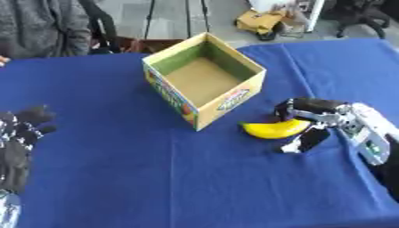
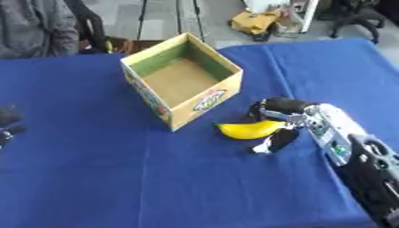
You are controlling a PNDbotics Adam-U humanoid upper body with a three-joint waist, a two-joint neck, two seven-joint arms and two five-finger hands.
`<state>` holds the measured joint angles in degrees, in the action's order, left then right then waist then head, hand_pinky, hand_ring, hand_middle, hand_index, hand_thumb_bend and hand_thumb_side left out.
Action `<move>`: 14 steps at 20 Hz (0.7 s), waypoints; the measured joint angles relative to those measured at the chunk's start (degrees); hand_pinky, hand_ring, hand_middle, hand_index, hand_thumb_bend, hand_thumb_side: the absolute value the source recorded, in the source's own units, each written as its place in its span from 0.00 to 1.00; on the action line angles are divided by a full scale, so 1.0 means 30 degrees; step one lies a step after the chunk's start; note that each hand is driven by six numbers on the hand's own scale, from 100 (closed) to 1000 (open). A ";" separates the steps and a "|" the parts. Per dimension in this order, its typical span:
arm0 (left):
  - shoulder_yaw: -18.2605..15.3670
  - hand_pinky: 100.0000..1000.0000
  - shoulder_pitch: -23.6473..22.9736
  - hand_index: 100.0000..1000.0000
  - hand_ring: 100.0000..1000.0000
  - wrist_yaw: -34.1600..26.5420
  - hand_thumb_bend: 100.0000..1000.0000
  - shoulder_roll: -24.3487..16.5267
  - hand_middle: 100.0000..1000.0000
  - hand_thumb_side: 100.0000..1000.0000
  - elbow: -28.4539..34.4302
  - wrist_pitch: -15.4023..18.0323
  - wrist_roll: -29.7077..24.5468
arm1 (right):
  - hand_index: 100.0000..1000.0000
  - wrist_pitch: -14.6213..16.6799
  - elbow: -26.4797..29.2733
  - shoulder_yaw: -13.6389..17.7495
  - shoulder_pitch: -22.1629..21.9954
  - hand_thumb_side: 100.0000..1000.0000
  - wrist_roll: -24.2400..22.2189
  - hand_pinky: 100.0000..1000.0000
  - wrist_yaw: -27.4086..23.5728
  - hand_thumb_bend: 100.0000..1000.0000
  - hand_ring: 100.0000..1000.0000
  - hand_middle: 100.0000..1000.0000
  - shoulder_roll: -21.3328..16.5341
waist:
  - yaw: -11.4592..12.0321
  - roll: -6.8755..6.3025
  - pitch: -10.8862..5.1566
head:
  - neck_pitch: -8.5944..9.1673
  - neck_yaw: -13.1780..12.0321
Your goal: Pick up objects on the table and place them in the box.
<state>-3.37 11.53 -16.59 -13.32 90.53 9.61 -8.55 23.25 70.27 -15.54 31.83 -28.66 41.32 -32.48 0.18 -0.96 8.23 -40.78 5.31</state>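
Though its label is unreadable, box (image 1: 204, 79) sits near banana (image 1: 274, 129).

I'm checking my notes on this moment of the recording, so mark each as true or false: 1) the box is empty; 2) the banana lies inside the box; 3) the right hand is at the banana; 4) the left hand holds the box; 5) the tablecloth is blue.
1) The box is empty: true, only its bare brown floor shows.
2) False: the banana lies on the cloth, right of the box.
3) True: the right hand has its fingers curled round the banana's right end.
4) False: the left hand rests at the view's left edge, apart from the box.
5) True: the tablecloth is blue.
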 measured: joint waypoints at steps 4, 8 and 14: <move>0.0000 0.73 0.0000 0.63 0.76 0.0000 0.38 0.0004 0.73 1.00 0.0001 0.0000 0.0000 | 0.75 0.0011 -0.0003 0.0002 -0.0002 0.35 0.0011 0.71 0.0053 0.24 0.62 0.63 0.0001 | 0.0000 0.0000 0.0007 | 0.0000 0.0007; 0.0000 0.73 0.0000 0.63 0.76 -0.0001 0.38 0.0006 0.73 1.00 0.0001 0.0000 0.0000 | 0.74 0.0010 -0.0007 0.0004 -0.0012 0.32 0.0011 0.70 0.0104 0.20 0.60 0.61 0.0001 | -0.0002 0.0000 0.0034 | 0.0000 0.0038; 0.0000 0.73 0.0000 0.63 0.76 -0.0001 0.38 0.0011 0.73 1.00 0.0002 0.0000 0.0000 | 0.70 -0.0008 -0.0008 0.0009 -0.0015 0.21 0.0028 0.67 0.0156 0.00 0.56 0.56 0.0001 | -0.0007 0.0000 0.0039 | 0.0000 0.0051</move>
<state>-3.37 11.53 -16.59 -13.29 90.54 9.61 -8.55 23.22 70.24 -15.51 31.79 -28.58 41.79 -32.48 0.16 -0.96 8.35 -40.78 5.46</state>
